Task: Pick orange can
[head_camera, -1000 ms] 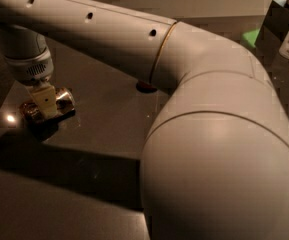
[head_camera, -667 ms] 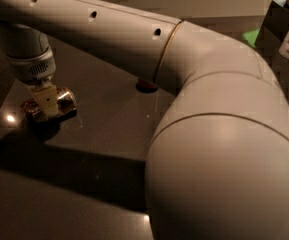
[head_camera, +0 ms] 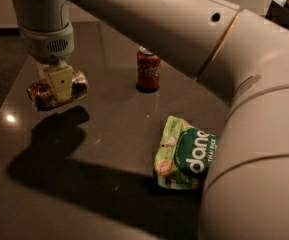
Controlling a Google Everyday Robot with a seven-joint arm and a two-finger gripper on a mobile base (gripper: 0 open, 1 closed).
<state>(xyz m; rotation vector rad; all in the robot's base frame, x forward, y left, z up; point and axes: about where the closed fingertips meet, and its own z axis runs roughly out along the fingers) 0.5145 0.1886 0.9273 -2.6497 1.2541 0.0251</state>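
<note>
Gripping the orange can [head_camera: 39, 95] across its middle, the robot's claw [head_camera: 59, 91] hangs at about 10 o'clock in the scene, straight below a pale, vented wrist [head_camera: 46, 31]. One cream finger [head_camera: 60, 83] crosses the near side of the can; its partner is hidden behind, so the claw is closed down to the can's width and has nothing else in its hold. The can lies on its side, long axis roughly 9 to 3 o'clock, with the 9 o'clock end dipping slightly and mottled gold-brown label showing on both sides of the finger. It appears to sit clear of the dark, glossy bench [head_camera: 109, 129]: a broad shadow [head_camera: 54, 144] of claw and can falls on the surface toward 6 o'clock from them, apart from the can itself.

A red cola can [head_camera: 148, 70] with white script stands upright on the bench at about 3 o'clock from the claw, well apart from it. A crumpled green snack bag [head_camera: 184, 154] with white lettering lies flat toward 5 o'clock, nearer the camera, its 3 o'clock edge cut off behind the arm [head_camera: 244, 134]. That thick cream arm fills the 12 to 5 o'clock side of the view, sweeping from the wrist across the top and down. A small glint of light [head_camera: 10, 118] shows on the bench at 9 o'clock.
</note>
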